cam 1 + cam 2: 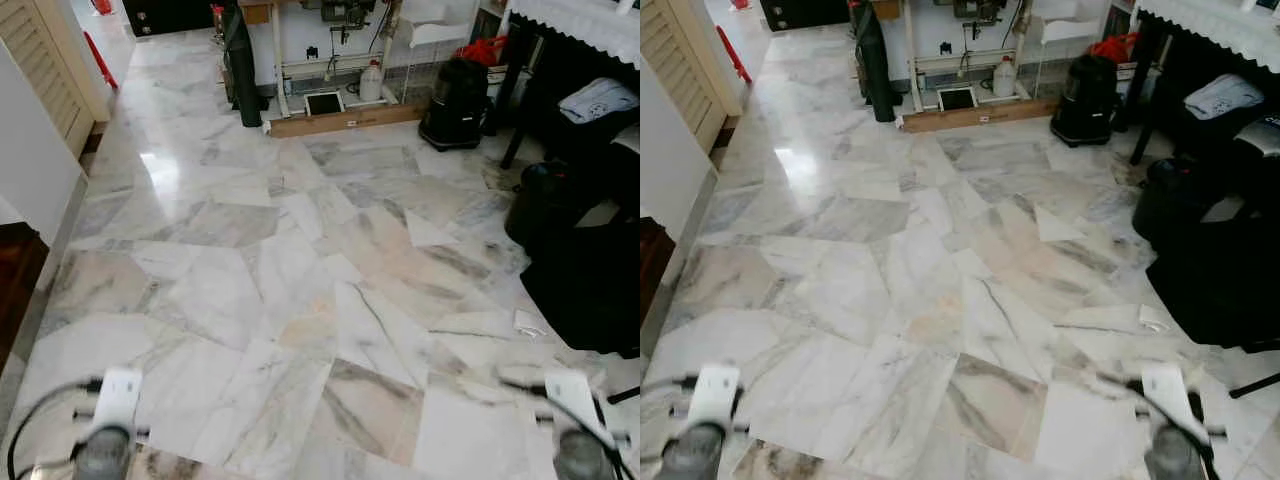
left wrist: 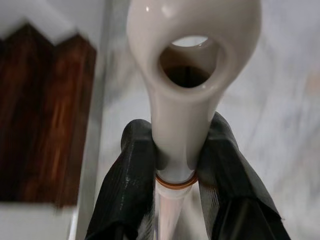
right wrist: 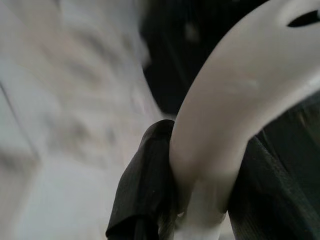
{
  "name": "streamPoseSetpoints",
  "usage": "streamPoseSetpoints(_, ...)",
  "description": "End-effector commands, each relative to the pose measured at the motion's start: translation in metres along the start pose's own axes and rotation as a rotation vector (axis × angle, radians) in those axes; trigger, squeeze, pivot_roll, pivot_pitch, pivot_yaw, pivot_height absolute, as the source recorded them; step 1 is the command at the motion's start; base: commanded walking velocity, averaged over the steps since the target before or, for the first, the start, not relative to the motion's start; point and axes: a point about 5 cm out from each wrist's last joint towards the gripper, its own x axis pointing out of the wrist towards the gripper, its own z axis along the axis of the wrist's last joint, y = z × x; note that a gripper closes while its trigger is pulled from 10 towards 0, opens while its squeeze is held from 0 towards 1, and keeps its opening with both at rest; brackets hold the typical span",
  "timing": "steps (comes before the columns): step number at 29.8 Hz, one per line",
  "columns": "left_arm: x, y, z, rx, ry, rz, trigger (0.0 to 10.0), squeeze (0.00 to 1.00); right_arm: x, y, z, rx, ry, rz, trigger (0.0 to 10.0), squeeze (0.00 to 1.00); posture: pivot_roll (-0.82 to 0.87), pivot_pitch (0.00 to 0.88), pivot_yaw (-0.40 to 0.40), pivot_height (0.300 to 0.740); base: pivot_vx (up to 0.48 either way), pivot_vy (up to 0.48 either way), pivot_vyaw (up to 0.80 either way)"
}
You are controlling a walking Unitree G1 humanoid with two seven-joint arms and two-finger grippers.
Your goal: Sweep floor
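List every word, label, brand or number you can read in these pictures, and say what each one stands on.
No text can be read in any view.
White jug by the far wall: any label is too small to read.
Black canister on the marble floor: no marking can be made out.
White handle held in the left gripper: plain, no print.
White handle held in the right gripper: plain, and the view is blurred.
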Motion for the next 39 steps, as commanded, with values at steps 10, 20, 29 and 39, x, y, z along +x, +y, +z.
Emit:
streamPoseSetpoints(10,0.005,-0.023,0.075,-0.146,-0.333,-0.015,10.0,0.00,-0.019,0.038,0.125,0.323,-0.512,0.089,10.0,0.00,-0.05,0.045,0.028,0.740,0.000,0.000,0.00)
streamPoseSetpoints(20,-0.005,-0.046,0.111,-0.339,-0.449,-0.094,10.0,0.00,-0.023,0.042,0.137,0.564,-0.475,0.118,10.0,0.00,-0.06,0.042,0.022,0.740,0.000,0.000,0.00)
streamPoseSetpoints(29,-0.014,-0.070,0.122,-0.432,-0.490,-0.270,10.0,0.00,-0.029,0.066,0.128,0.727,-0.399,0.238,10.0,0.00,-0.06,0.031,0.022,0.740,0.000,0.000,0.00)
streamPoseSetpoints(39,-0.016,-0.077,0.112,-0.422,-0.447,-0.348,10.0,0.00,-0.030,0.078,0.126,0.704,-0.393,0.341,10.0,0.00,-0.04,0.012,0.024,0.740,0.000,0.000,0.00)
